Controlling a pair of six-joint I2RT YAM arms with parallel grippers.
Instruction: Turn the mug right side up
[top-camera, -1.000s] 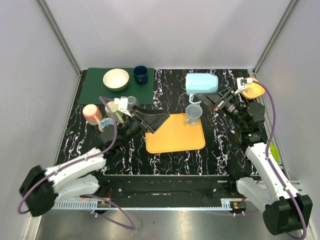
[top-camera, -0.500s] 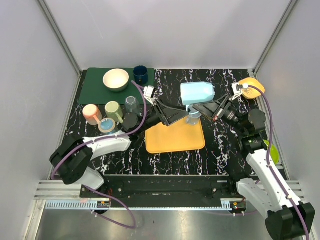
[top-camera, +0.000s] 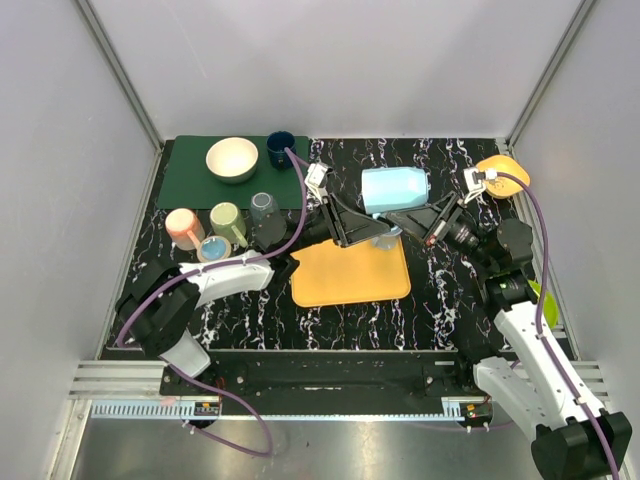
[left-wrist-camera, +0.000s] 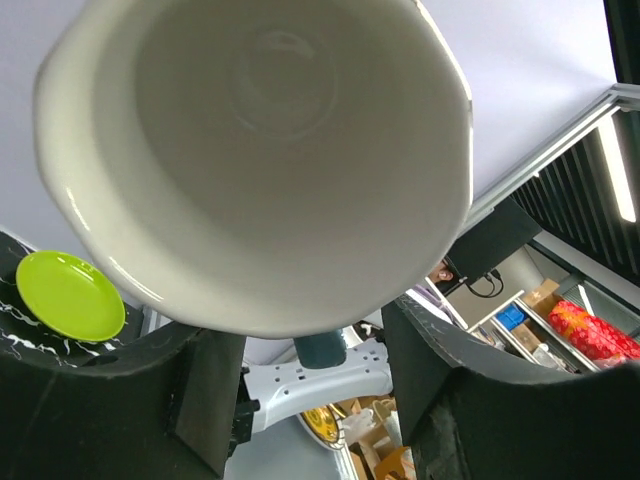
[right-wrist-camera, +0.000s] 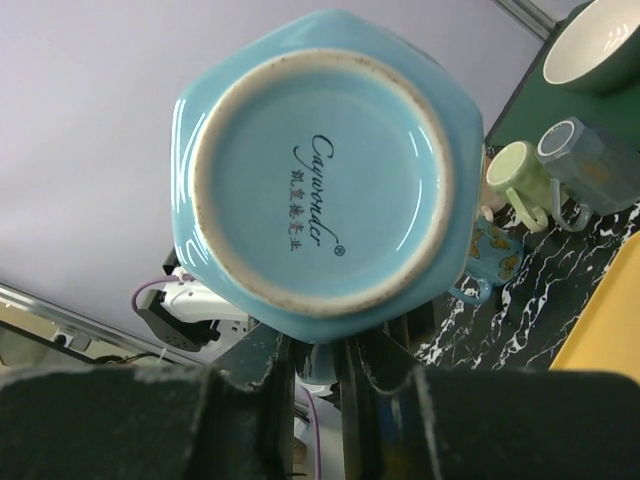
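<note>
Left arm (top-camera: 228, 281): white shell links, black joints, purple cable (top-camera: 298, 215) running to a small white wrist block. Right arm (top-camera: 535, 345): identical white-and-black build, purple cable (top-camera: 545, 250). Fingers (left-wrist-camera: 470, 400): matte black, broad, tapering towards the tips.

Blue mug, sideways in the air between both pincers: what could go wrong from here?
1. The blue mug hangs on its side above the table, apparently gripped only low down by the right pincer. Turning it could make it slip and drop.
2. The left pincer is open right beside the right one under the mug, so the two could clash.
3. The left arm passes close to the grey cup and a swing might knock it.
</note>
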